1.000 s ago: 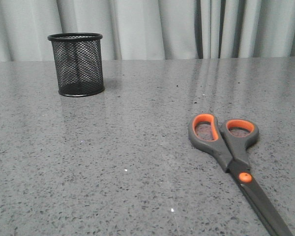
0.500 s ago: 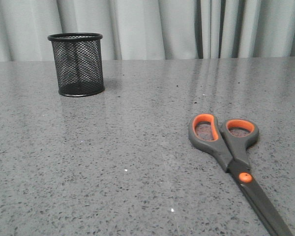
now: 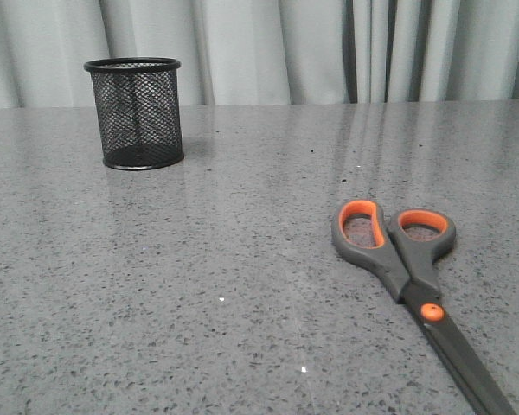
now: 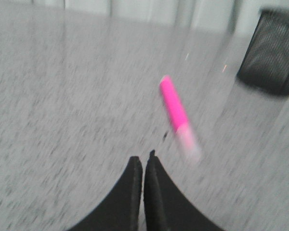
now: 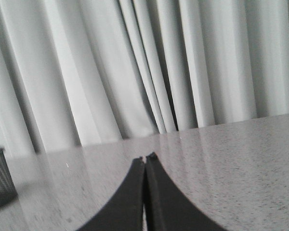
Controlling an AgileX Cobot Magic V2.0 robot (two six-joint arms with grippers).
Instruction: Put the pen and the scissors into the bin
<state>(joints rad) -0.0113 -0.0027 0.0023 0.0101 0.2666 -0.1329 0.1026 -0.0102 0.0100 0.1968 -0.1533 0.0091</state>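
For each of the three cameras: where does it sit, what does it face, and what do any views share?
Front: fixed, facing forward over the table; bin far left, scissors near right; no arm visible.
Left wrist: on the left arm; shut left gripper, blurred pen, bin.
Right wrist: on the right arm; shut right gripper, curtains.
All three show the bin.

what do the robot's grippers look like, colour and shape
Only the fingertips show, in the wrist views. The left gripper and right gripper look alike: two plain matte black fingers, broad at the base and curving to narrow points. No cables, markings or arm links are visible, and neither appears in the front view.
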